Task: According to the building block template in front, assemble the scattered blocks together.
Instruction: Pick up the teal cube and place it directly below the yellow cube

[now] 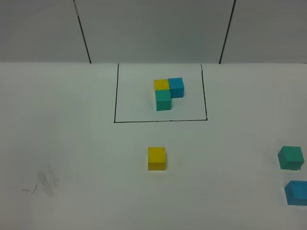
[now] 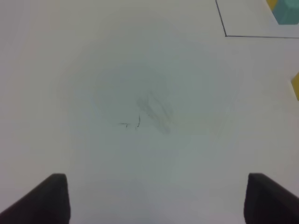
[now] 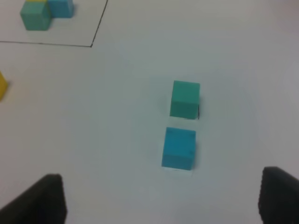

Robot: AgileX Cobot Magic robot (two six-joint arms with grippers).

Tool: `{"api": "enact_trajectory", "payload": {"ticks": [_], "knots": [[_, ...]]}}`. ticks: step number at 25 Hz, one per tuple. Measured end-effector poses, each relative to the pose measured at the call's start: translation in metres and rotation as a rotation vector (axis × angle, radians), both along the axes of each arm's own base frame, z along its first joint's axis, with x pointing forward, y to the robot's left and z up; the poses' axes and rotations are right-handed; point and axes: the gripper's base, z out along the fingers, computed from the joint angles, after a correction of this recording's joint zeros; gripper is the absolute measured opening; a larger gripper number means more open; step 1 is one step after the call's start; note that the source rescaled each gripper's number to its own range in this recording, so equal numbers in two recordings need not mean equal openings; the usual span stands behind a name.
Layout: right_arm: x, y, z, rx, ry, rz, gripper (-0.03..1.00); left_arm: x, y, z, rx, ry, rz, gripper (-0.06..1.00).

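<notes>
The building block template [image 1: 168,93] is an L of yellow, blue and teal-green cubes inside a black drawn outline [image 1: 160,120] at the table's far middle. Of the scattered blocks, the yellow cube [image 1: 156,158] sits alone in front of the outline. The teal-green cube [image 1: 290,157] and the blue cube [image 1: 296,192] lie close together at the right edge. My right gripper [image 3: 161,200] hovers open just short of the blue cube [image 3: 179,147] and the teal-green cube [image 3: 185,99]. Over bare table, my left gripper [image 2: 156,200] is open and empty. Neither gripper shows in the exterior view.
A faint pencil smudge [image 1: 45,182] marks the white table at the front left, and it lies ahead of the left gripper as smudge [image 2: 154,112]. Grey wall panels [image 1: 153,28] rise behind the table's far edge.
</notes>
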Motion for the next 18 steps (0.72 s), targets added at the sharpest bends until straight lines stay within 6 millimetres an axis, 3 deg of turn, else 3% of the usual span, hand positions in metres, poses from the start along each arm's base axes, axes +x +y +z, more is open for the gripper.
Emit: {"api": "enact_trajectory", "payload": {"ticks": [18], "knots": [[0.0049, 0.0029, 0.0026, 0.093, -0.059, -0.008, 0.83, 0.0000, 0.0000, 0.0000, 0.000, 0.000, 0.000, 0.65]]}}
